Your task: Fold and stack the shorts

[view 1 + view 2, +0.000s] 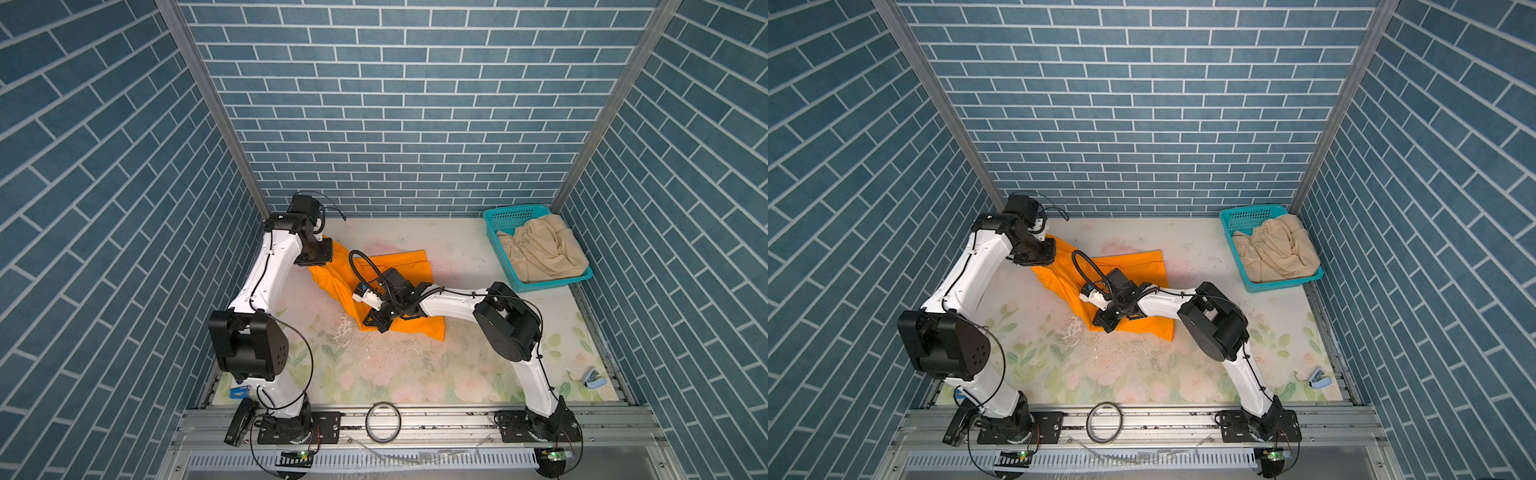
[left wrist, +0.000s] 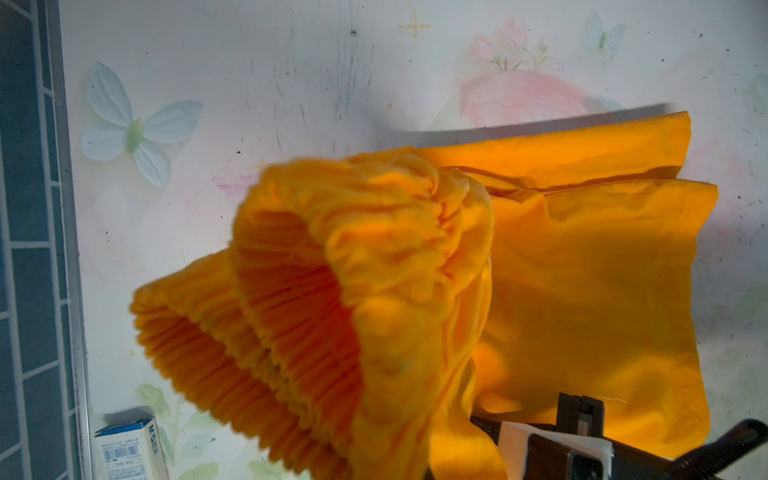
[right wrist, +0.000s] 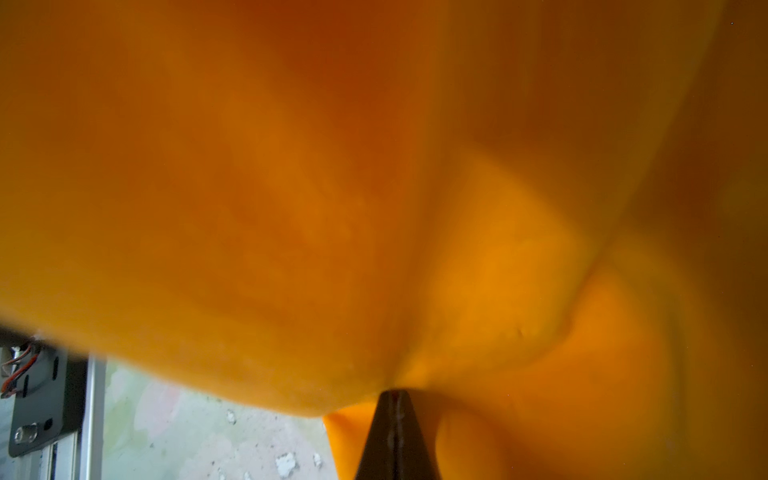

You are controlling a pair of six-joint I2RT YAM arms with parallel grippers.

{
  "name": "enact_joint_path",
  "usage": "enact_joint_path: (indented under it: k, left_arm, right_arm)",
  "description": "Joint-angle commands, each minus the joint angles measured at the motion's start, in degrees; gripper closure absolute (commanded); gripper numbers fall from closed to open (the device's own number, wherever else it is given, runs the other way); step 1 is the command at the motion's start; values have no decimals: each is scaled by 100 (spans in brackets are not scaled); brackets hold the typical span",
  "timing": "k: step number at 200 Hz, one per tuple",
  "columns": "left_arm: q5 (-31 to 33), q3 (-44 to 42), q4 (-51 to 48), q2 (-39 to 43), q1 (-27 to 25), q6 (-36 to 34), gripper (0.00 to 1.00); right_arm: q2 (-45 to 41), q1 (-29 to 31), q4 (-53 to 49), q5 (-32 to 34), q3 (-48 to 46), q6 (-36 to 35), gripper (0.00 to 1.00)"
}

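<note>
Spreading step: the orange shorts (image 1: 409, 270) lie crumpled on the desk (image 1: 415, 365), waistband (image 2: 332, 249) apparently pinched up by the unseen left fingers, right fingers (image 3: 390, 436) pressed together on a corner; next, pull flat.

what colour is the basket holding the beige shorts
Teal, with a perforated wall; the basket shows best in a top view.
</note>
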State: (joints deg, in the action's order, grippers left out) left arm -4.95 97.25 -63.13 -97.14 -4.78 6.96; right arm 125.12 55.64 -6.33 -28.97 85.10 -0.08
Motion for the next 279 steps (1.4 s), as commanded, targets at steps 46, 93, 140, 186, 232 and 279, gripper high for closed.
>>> enact_joint_path:
  k: [46,93,140,186,232,279]
  left_arm:
    - [854,963,-989,-514,-603,10,100]
    - [889,1715,-1308,-1124,-1291,162,100]
    - [895,2457,-1504,-1727,-1910,375,100]
    - [785,2809,-1534,-2291,-2549,582,100]
    - [602,2799,-1305,-2656,-2890,785,100]
    - [325,2646,-718,-2998,-3179,990,100]
  right_arm:
    - [-685,-402,889,-20,-779,924,93]
    - [-2346,-995,830,940,-2938,1068,93]
    - [-2867,-1020,1085,1208,-4056,1363,100]
    - [-2795,-1024,1641,1113,-4406,1589,100]
    - [-2765,-1020,1956,993,-4524,1642,100]
    - [-2760,-1020,2166,893,-4601,1720,100]
